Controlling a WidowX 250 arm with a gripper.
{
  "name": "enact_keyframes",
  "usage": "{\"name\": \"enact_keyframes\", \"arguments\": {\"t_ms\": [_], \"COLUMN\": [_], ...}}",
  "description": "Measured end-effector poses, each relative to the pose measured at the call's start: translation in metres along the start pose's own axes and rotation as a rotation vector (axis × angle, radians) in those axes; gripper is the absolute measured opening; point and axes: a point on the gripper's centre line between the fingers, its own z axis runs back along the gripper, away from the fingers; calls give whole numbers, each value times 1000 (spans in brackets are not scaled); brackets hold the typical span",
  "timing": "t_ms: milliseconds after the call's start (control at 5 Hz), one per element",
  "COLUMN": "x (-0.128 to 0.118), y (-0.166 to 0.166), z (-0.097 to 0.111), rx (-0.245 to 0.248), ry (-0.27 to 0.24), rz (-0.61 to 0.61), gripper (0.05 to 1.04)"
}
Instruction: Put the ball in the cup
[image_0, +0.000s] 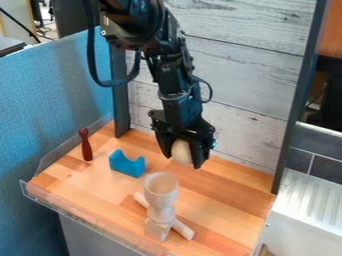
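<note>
The jaws, parted ball-wide, grip the wooden ball (180, 151); an off-centre release could topple the wooden cup (161, 194) (top-heavy, I'd guess).

One each — ball (181, 153), cup (161, 201), rod (183, 230), block (127, 165), peg (86, 147).

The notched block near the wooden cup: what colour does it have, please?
The notched block is plain blue, best seen in the camera view.

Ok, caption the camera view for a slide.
A pale ball between the jaws, a wooden cup standing upright on the worktop.
</note>
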Motion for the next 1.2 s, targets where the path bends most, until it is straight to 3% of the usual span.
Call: {"name": "enact_keyframes", "arguments": {"t_ms": [600, 1200], "x": [-15, -39], "y": [16, 25], "z": [5, 4], "rx": [35, 12], "ry": [91, 94], "rz": [-8, -39], "gripper": [808, 808]}}
